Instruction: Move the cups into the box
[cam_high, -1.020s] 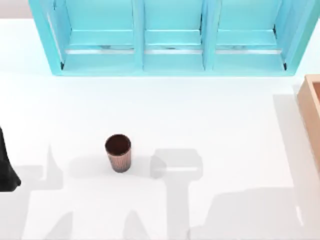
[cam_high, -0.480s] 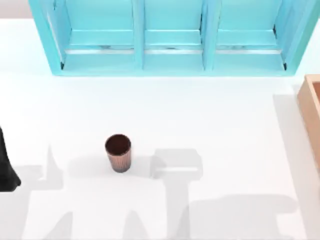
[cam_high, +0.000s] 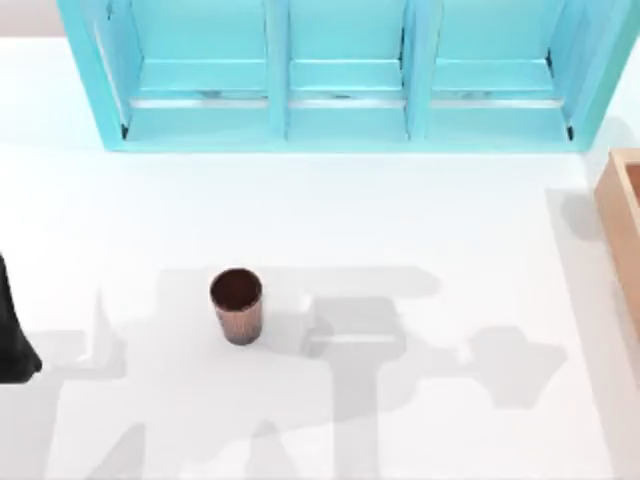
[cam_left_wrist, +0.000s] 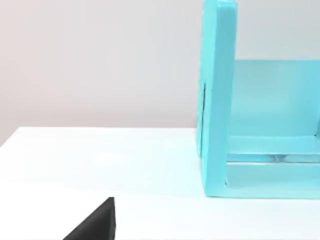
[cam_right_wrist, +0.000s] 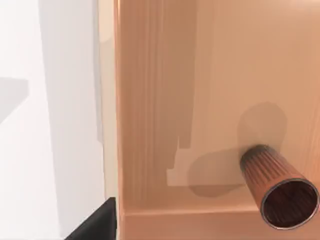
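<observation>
Presently, at this moment, the holdings stood as follows.

Cups, two counted. One cup (cam_right_wrist: 276, 189) stood inside the box (cam_right_wrist: 160, 100), on its brown floor near a wall, seen in the right wrist view. The other cup (cam_high: 237, 305) stood upright on the white table (cam_high: 450, 250), left of centre in the top view, well apart from the box and touched by nothing.

Box, one counted. Tan, thick-walled; its edge (cam_high: 622, 230) showed at the table's right side in the top view.

Shelf unit, one counted. Turquoise, three compartments (cam_high: 340, 75), set along the far side of the table; its side wall (cam_left_wrist: 217, 100) also showed in the left wrist view. None of its compartments showed a cup.

Arms, two. The left arm (cam_high: 12, 330) sat as a dark shape at the table's left edge, apparently parked; whether its claw was clenched or released could not be told. The right arm's camera looked down over the box, so that arm appeared to be above it; a dark corner showed low in that view, and the state of that claw could not be told either.

Progress, as judged: about half done. One cup was lodged in the box; one remained on the table, yet to be grasped, carried rightward and set inside.
</observation>
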